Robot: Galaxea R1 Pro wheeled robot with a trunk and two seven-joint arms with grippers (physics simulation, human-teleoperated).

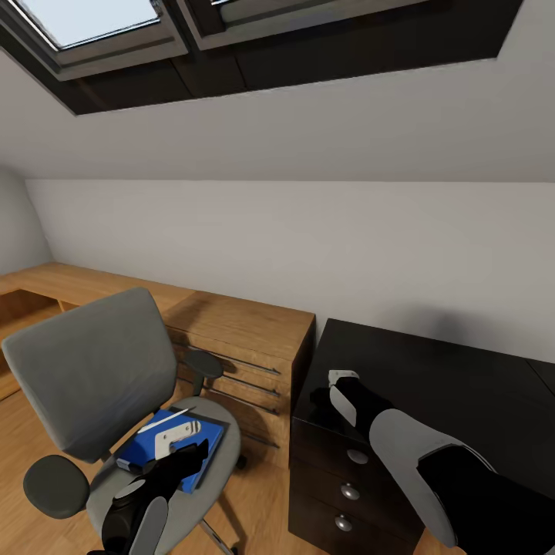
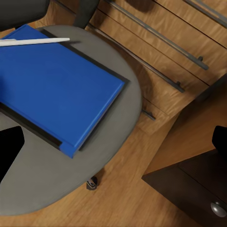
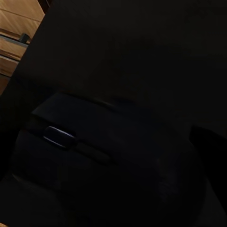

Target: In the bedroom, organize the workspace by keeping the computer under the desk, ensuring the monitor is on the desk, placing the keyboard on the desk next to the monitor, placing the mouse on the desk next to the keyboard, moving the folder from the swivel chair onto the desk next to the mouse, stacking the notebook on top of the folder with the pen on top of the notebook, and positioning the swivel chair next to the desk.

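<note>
Mouse [image 3: 106, 156]: dark rounded body with scroll wheel, seen very close in the right wrist view, lying on the glossy black top of the desk [image 1: 462, 378]. In the head view the right gripper [image 1: 327, 397] sits low over the desk's near-left corner, above the drawer unit [image 1: 347, 493] with round silver knobs; the mouse appears to lie right under or between the fingers, but the view is too dark to tell whether the jaws touch it or how wide they stand. Folder [image 2: 52, 90]: bright blue, flat on the grey seat of the swivel chair [image 1: 92, 370], which stands beside the desk on the drawer-unit side, in front of the light-wood shelving counter [image 1: 239, 339]. A thin dark edge shows beneath the folder along two sides in the left wrist view, probably the notebook [image 2: 28, 127], lying under the folder. A slim white pen [image 2: 33, 41] rests across the folder's far corner, toward the chair back. Left gripper [image 1: 173, 439] hangs just above the folder's near part in the head view; its white-and-black fingers are over the blue cover, with nothing held that can be seen. In the left wrist view two black fingertips show, one at the left and one at the right frame edge, apart from the folder's edge; jaw spread cannot be judged reliably. Wood floor [image 2: 127, 198] is visible below the chair seat.
</note>
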